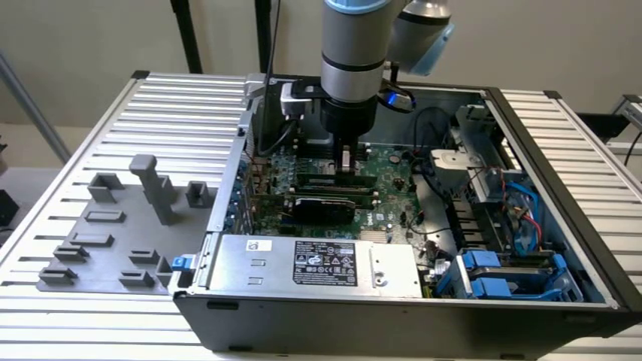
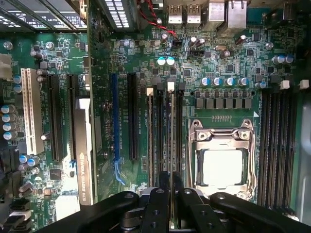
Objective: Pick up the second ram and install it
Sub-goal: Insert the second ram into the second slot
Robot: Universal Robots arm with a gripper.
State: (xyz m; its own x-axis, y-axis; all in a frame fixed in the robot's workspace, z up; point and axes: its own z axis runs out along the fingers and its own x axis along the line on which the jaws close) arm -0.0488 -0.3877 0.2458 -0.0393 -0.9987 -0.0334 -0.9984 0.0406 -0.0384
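The second ram point(image 2: 170, 131) sits right between the jaws point(image 2: 170, 180), which are closed on it near its middle. It stands on its thin edge over the long black slots point(image 2: 159, 136) of the green motherboard point(image 2: 228, 73). From the wrist view it looks like a very thin, long stick, seen from its top edge, with a small white clip point(image 2: 170, 86) at the far end of its slot. In the exterior view the arm point(image 1: 353, 53) reaches straight down into the open computer case point(image 1: 561, 150), and the jaws point(image 1: 345, 174) hold the ram point(image 1: 344, 159) just above the board. The ram is thin and green where it shows below the fingers point(image 1: 336, 154). The case rests on a ribbed metal table point(image 1: 180, 105). Grey holder blocks point(image 1: 150, 180) sit on a grey plate at the exterior view's left, well apart from the ram.
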